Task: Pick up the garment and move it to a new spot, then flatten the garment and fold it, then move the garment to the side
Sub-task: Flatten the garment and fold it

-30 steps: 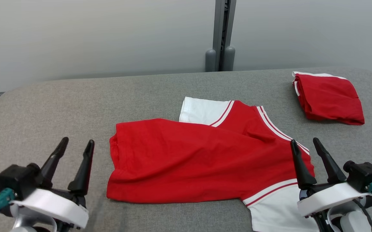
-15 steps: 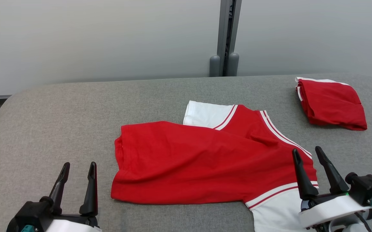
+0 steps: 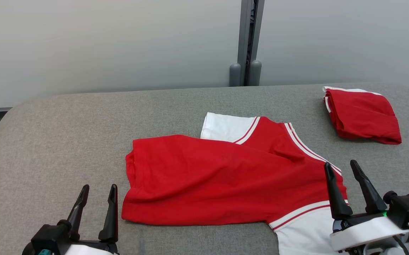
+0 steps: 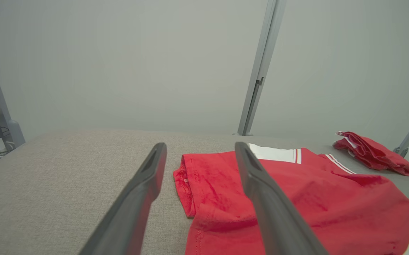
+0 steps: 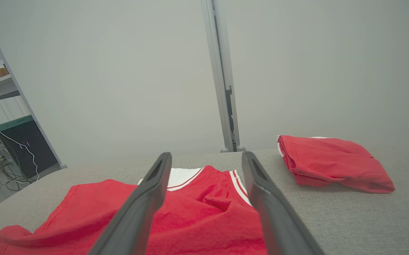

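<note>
On the grey padded table (image 3: pixel 66 124) before a pale wall (image 3: pixel 119 42), the garment (image 3: pixel 208 177) has its white sleeve (image 3: pixel 301 233) cut off at 5 o'clock; left gripper (image 3: pixel 99 186) and right gripper (image 3: pixel 340 163) gape wide, empty.

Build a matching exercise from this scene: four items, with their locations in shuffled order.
Items:
1. spread shirt
2. folded garment
3. left gripper
4. right gripper

Locations:
A. near right, by the white sleeve
B. middle of the table
C. far right of the table
D. near left, beside the shirt's hem

Pairs: 1-B, 2-C, 3-D, 4-A
</note>
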### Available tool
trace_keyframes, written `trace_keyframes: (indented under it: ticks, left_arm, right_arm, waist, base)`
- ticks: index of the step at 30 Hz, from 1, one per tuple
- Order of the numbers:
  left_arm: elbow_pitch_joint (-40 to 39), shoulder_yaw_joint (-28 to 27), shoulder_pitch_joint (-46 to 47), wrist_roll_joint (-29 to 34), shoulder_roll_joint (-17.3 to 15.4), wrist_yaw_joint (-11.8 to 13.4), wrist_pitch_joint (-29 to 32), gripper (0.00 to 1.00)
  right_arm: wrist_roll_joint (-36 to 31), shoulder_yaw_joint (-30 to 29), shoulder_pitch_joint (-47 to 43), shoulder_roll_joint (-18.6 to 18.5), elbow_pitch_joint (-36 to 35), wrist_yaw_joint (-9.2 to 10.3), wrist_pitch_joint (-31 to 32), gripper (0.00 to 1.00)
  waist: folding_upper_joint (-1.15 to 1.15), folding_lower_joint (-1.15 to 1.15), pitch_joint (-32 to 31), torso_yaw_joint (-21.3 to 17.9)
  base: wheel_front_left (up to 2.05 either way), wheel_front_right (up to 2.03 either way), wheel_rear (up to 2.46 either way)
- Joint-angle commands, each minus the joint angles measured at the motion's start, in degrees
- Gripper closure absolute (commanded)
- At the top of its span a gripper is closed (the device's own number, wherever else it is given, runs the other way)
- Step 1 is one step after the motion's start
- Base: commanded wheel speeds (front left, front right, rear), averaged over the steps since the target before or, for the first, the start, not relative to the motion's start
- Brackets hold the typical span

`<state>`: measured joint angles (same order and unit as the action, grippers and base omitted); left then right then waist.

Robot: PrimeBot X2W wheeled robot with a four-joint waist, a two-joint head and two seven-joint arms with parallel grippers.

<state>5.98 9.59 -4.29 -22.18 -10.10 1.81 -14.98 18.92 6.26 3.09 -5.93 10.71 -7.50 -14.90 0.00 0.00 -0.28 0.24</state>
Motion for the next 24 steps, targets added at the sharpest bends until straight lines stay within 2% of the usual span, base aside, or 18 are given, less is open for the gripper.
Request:
trace_keyframes:
  ticks: [1,24]
  left_arm:
    - [0.1,-0.3,0.8,0.5,-0.1,-0.3,-0.2,0.00]
    - [0.4,-2.1,0.3,1.9,1.0,-1.4,-0.3,0.00]
  right_arm:
    - [-0.4,0.0,0.3,-0.5,0.0,0.00,-0.3,0.00]
    - [-0.9,-1.2,0.4,-0.2,-0.2,0.00,-0.3,0.00]
  waist:
    - [0.00,0.00,0.0,0.0]
    - [0.00,0.00,0.0,-0.9]
  base:
    - [0.00,0.00,0.00]
    - [0.00,0.00,0.00]
